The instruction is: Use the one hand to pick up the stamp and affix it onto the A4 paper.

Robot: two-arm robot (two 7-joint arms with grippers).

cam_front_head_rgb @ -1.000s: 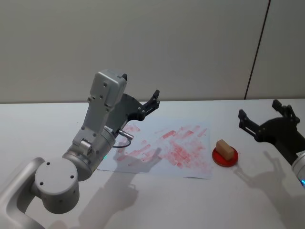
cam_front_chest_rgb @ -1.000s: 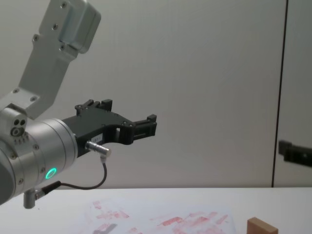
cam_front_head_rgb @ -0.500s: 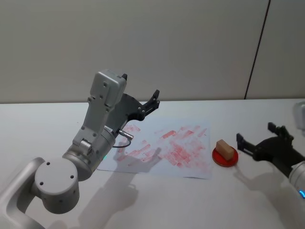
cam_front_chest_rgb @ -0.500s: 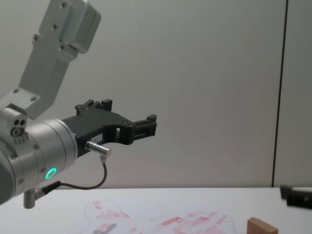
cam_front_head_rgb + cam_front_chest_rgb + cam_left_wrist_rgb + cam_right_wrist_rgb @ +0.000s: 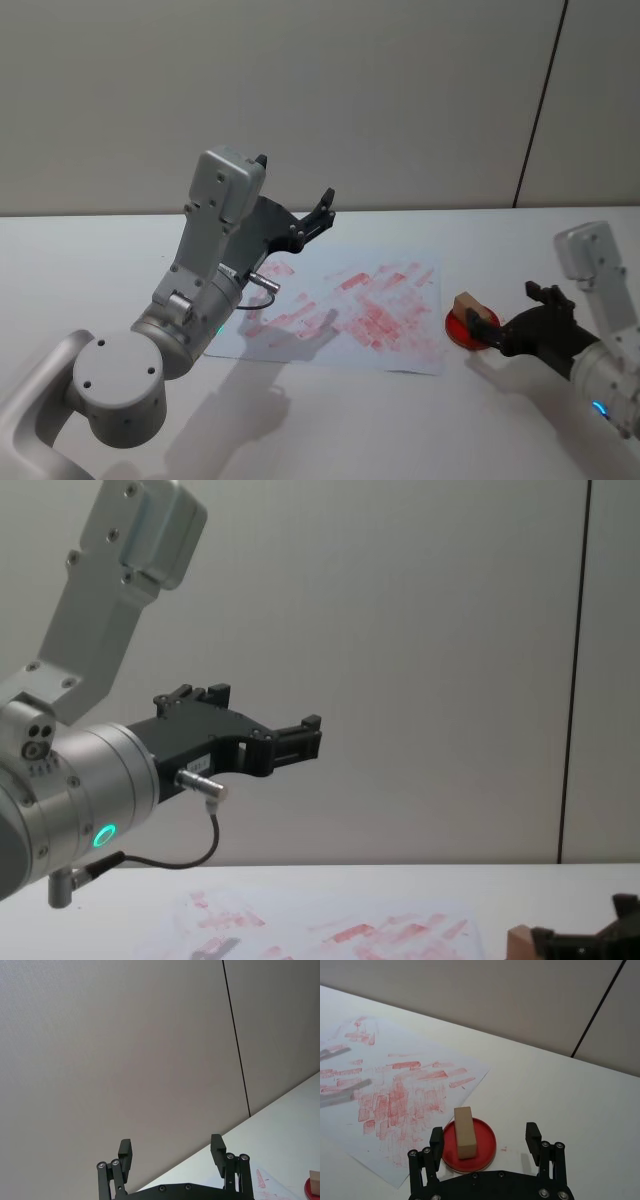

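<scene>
The stamp [image 5: 466, 302] [image 5: 464, 1131] [image 5: 519, 943], a light-brown wooden block, lies on a round red ink pad [image 5: 458, 333] [image 5: 486, 1144] just right of the A4 paper [image 5: 350, 310] [image 5: 395, 1090] [image 5: 330, 935], which is covered in red prints. My right gripper [image 5: 508, 308] [image 5: 485, 1134] [image 5: 585, 930], with a blue light on its wrist, is open and low over the table at the pad. The stamp sits just ahead of the gap between its fingers, untouched. My left gripper [image 5: 295, 178] [image 5: 170, 1142] [image 5: 255, 708], green-lit, hangs open and raised above the paper's left part.
The white table [image 5: 330, 420] stretches bare in front of the paper and to its right. A grey wall [image 5: 380, 90] closes the back. The left arm's big elbow [image 5: 120, 385] stands at the near left.
My right gripper has dropped and moved left, from high at the right edge down to the red pad with the stamp. The left arm has not moved.
</scene>
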